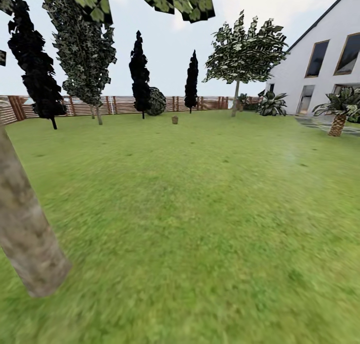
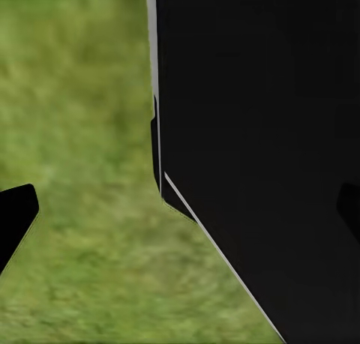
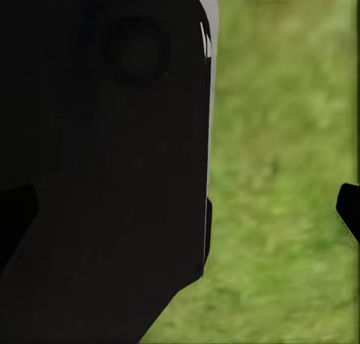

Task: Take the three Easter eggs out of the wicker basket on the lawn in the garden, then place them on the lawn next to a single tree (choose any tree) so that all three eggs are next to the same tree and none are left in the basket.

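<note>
While wicker basket [image 1: 175, 119] sits far off at 12 o'clock across lawn [image 1: 200, 209], drive straight; both grippers spread, holding nothing.

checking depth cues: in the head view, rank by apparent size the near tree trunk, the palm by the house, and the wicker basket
1. Near tree trunk, though nearness inflates it.
2. Palm.
3. Wicker basket, tiny because it sits far off on the lawn.
</note>
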